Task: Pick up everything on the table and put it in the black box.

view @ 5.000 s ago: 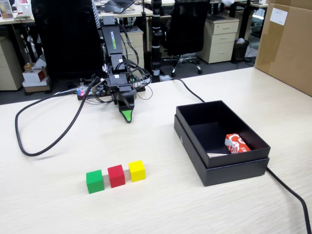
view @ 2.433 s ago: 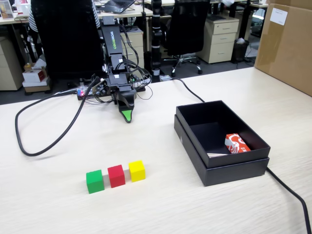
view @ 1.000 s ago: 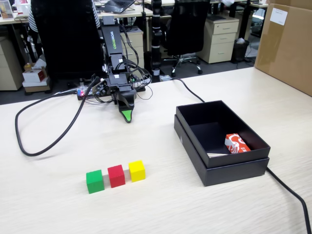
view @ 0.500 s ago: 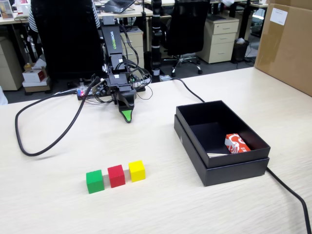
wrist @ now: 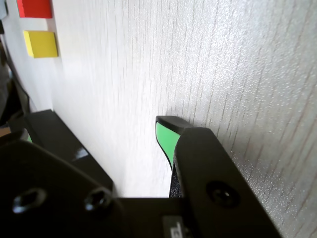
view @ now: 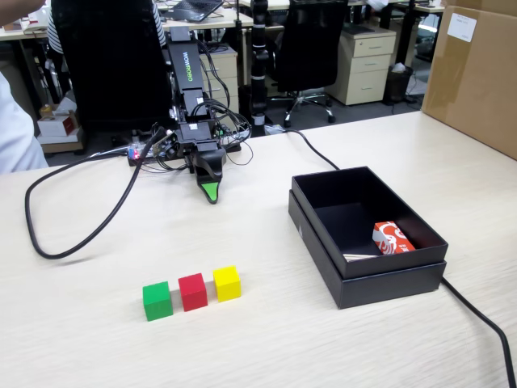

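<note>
An office. Behind the table point(view: 97, 339), at the top of the fixed view, stand black swivel chairs point(view: 307, 48), beige drawer pedestals point(view: 367, 63) and desks.

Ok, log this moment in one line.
claw: parked, state unclear | green cube, red cube, yellow cube: on table | black box: no cubes

New at left edge: we see a person's white-clad arm or torso point(view: 14, 121) filling the upper left of the fixed view, where half a second ago only a thin white sliver showed at the frame edge.
New at top left corner: a bit of skin, apparently a hand or arm point(view: 18, 8), now crosses the corner.
</note>
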### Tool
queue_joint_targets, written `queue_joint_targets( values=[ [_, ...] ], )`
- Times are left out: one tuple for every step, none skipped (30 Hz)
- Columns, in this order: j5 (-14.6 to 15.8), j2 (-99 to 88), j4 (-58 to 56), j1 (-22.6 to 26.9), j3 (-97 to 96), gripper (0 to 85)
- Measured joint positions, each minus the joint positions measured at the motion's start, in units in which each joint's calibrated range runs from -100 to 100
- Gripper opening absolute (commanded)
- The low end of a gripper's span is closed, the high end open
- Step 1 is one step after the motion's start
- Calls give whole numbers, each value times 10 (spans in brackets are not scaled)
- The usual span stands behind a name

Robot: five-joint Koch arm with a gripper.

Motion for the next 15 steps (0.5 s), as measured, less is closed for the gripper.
queue_joint_targets(
  values=[
    [0,0,0,0,0,489],
    [0,0,0,0,0,489],
    [0,0,0,-1,1,489],
    [0,0,-2,-2,5,489],
    [0,0,-12,-3,17,489],
    [0,0,-40,-5,38,488],
    [0,0,-68,-7,56,485],
    [0,0,-96,-9,72,484],
    [0,1,-118,-10,87,484],
    [1,3,-139,-11,102,484],
    [1,8,-160,-12,117,484],
    [1,9,-183,-13,134,484],
    [1,9,-234,-14,179,485],
    [1,9,-237,-14,182,485],
    [1,13,-289,-14,237,485]
  ],
)
